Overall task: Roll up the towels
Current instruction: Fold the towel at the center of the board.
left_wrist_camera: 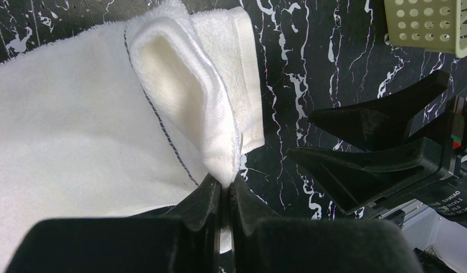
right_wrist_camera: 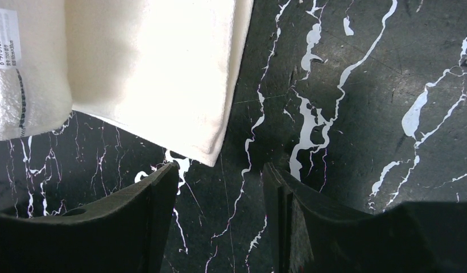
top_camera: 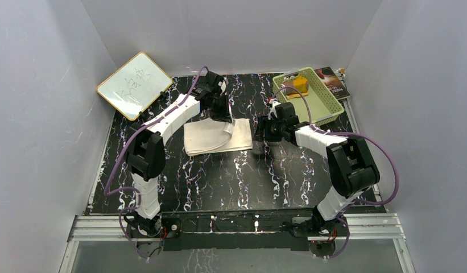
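The cream-white towel (top_camera: 211, 138) lies flat on the black marbled table, in the middle toward the back. My left gripper (top_camera: 224, 115) is shut on a lifted fold at the towel's far right edge; in the left wrist view the fold (left_wrist_camera: 185, 85) stands up between the closed fingers (left_wrist_camera: 226, 183). My right gripper (top_camera: 258, 129) is open and empty just right of the towel, its fingers (right_wrist_camera: 219, 176) low over bare table beside the towel's corner (right_wrist_camera: 151, 74). It also shows in the left wrist view (left_wrist_camera: 379, 148). An orange-yellow packet (top_camera: 301, 85) lies in the green basket.
A green perforated basket (top_camera: 325, 105) stands at the back right, also seen in the left wrist view (left_wrist_camera: 430, 25). A dark book (top_camera: 335, 83) lies behind it. A whiteboard (top_camera: 134, 85) leans at the back left. Grey walls close in three sides.
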{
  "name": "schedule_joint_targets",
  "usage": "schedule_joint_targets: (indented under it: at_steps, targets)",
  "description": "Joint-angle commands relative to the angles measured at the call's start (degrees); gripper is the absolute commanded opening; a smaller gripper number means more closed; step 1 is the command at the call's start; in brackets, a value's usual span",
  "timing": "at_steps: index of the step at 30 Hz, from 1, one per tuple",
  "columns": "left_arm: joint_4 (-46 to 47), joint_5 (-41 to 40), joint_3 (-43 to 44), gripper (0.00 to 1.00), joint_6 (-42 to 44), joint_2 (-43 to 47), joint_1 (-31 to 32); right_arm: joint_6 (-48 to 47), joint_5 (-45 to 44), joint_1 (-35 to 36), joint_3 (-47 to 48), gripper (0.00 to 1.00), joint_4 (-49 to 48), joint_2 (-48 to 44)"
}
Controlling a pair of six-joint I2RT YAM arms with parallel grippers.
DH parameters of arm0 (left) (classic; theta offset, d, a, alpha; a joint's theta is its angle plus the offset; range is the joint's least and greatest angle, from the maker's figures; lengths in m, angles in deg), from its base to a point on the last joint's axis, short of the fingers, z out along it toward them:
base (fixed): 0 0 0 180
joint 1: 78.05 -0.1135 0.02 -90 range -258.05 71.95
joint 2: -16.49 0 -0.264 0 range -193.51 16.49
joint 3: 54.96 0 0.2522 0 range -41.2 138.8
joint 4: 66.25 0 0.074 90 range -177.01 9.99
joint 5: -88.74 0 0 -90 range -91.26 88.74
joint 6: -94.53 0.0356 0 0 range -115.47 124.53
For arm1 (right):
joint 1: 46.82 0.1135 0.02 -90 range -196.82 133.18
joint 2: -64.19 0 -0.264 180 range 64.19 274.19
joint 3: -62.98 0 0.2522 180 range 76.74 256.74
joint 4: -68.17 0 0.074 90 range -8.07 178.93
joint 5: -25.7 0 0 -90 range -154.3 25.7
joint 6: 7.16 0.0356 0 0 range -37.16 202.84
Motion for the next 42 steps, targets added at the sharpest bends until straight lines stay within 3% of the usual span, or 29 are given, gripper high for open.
schedule_joint_targets:
  at_steps: [1, 23, 33, 35, 36, 42]
  targets:
    - [0.03, 1.94, 0.35, 0.0, -0.3, 0.8, 0.39, -0.58, 0.11, 0.26, 2.24, 0.55, -2.26, 0.54]
    - [5.63, 6.4, -0.65, 0.01, -1.44, -8.24, 1.69, -0.79, -0.88, 0.2, 2.24, 0.55, -2.0, 0.95]
    - [13.15, 9.17, -4.47, 0.2, -1.8, -2.79, 2.05, -0.34, -3.14, 0.25, 2.43, 0.58, -2.3, -1.05]
    - [14.15, 9.38, -4.71, 0.37, -1.47, -1.33, 1.98, -0.28, -4.0, 0.2, 2.78, 0.59, -2.27, -1.77]
    - [14.69, 9.55, -4.86, 0.41, -1.1, -0.6, 1.99, -0.27, -4.3, 0.24, 2.94, 0.59, -2.28, -2.19]
    - [17.54, 8.31, -8.5, 0.47, 0.6, 5.26, 0.36, 0.42, -5.65, 0.52, 4.97, 0.61, -2.55, -3.13]
